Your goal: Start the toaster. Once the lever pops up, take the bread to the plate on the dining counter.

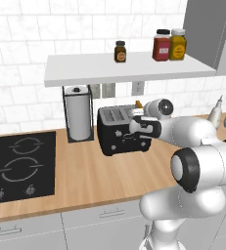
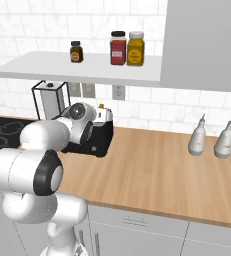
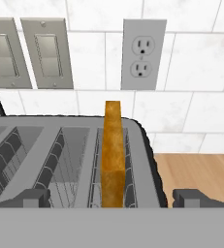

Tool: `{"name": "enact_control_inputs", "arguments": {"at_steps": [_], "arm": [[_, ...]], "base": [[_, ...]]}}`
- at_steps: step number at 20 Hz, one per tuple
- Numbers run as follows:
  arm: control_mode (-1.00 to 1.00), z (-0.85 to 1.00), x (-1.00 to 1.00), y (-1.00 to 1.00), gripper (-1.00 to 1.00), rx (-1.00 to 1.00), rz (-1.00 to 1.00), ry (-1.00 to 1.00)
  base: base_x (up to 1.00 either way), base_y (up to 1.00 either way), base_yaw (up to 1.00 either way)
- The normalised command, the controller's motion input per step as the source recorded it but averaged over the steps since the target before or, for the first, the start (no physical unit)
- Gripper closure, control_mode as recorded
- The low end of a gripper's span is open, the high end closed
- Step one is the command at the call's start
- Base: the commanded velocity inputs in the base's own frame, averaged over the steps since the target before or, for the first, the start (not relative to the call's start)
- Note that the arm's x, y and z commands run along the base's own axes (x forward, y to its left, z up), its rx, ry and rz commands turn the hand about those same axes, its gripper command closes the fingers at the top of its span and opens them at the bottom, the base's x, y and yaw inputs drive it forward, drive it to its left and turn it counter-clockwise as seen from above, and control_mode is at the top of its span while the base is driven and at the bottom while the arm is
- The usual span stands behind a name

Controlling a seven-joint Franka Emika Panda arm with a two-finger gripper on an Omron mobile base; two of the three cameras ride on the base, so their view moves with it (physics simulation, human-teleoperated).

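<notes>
The black toaster [image 1: 119,132] stands on the wood counter against the tiled wall, partly behind my arm in the right base view [image 2: 101,140]. The hand view looks down on its grey slotted top [image 3: 79,160]. A golden-brown bread [image 3: 113,150] slice stands upright in the rightmost slot, sticking up above the top; its tip also shows as an orange bit [image 1: 139,103]. My gripper [image 3: 112,199] hovers just over the toaster's near edge, open, with one fingertip [image 3: 33,197] far left of the slice and the other far right. Nothing is held. The plate and the dining counter are out of view.
A paper towel holder [image 1: 79,113] stands just left of the toaster, and a black cooktop [image 1: 19,166] lies further left. A white shelf [image 1: 129,71] with jars hangs low overhead. Two squeeze bottles [image 2: 198,136] stand at the right. Bare wood counter [image 2: 152,170] stretches between.
</notes>
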Motion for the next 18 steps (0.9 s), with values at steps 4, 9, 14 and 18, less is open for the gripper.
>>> {"name": "enact_control_inputs", "arguments": {"at_steps": [4, 9, 14, 18], "arm": [[-1.00, 0.00, 0.21, 0.00, -1.00, 0.00, 0.00, 0.00], [-1.00, -0.01, 0.17, 0.00, -1.00, 0.00, 0.00, 0.00], [-1.00, -0.13, 0.05, 0.00, -1.00, 0.00, 0.00, 0.00], [-1.00, -0.14, 0.02, 0.00, -1.00, 0.00, 0.00, 0.00]], "base": [[0.00, 0.00, 0.00], [0.00, 0.00, 0.00], [0.00, 0.00, 0.00], [0.00, 0.00, 0.00]]}}
